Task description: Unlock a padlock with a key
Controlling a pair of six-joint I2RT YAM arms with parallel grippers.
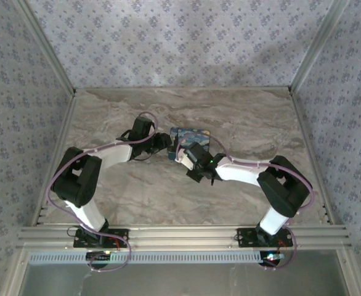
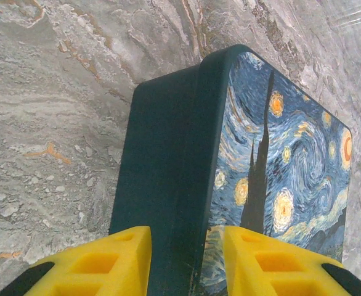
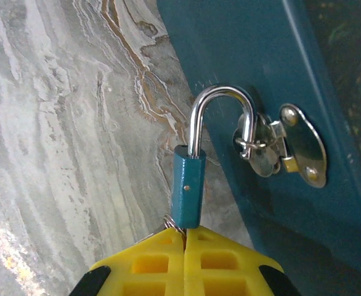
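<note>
Near the middle of the table (image 1: 143,203), the left gripper (image 2: 186,246) is part open and empty beside the painted box (image 2: 162,154). The right gripper (image 3: 184,237) is clenched on the mostly hidden key (image 3: 173,223), under the blue padlock (image 3: 188,188) hanging from the box's latch (image 3: 304,148).

The left gripper (image 2: 186,256) shows two yellow fingers (image 2: 106,262) at the bottom of the view, with the jaws part open and empty in front of a box (image 2: 165,160) wider than the gap between them. One face of the box is plain dark teal. The adjoining face carries a swirling night-sky print in blue and yellow, with a dark spire shape. The box stands on a grey marbled bench (image 2: 45,123) veined with brown.
</note>
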